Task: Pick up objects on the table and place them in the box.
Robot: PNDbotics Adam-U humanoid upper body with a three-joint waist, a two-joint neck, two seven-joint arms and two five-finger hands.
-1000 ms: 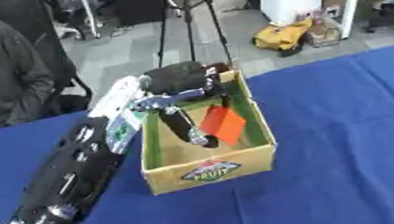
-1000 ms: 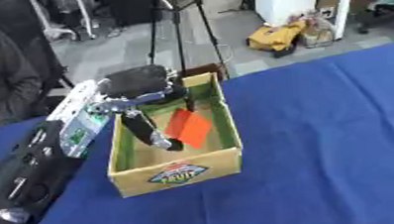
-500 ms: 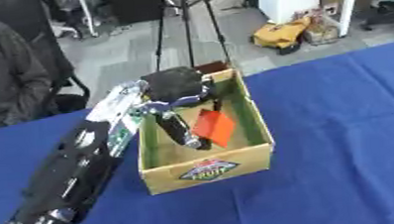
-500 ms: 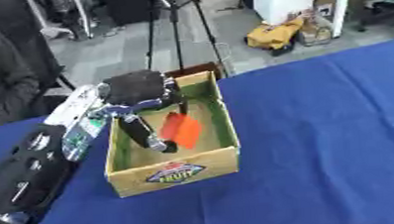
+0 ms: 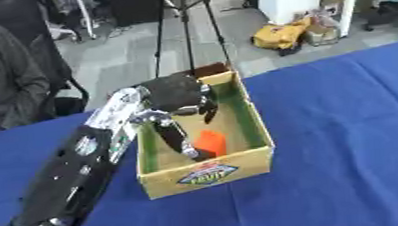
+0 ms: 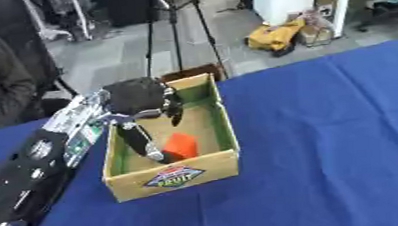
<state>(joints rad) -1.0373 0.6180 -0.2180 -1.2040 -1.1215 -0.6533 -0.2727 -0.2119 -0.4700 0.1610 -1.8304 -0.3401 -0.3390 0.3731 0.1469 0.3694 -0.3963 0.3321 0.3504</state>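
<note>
A blue cloth is covering the table (image 5: 344,140), with grey workshop floor lying beyond it. The left hand (image 5: 176,94) is hanging over the cardboard box (image 5: 208,170), fingers (image 5: 176,139) reaching down inside, spread and gripping nothing. An orange block (image 5: 211,143) is lying in the box beside them. A tripod (image 5: 184,21) is standing behind.

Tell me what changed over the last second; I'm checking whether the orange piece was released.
The orange object now lies on the floor of the box, free of the left hand, whose fingers hang open above it; earlier it sat up against them. The box stayed put on the blue table.
</note>
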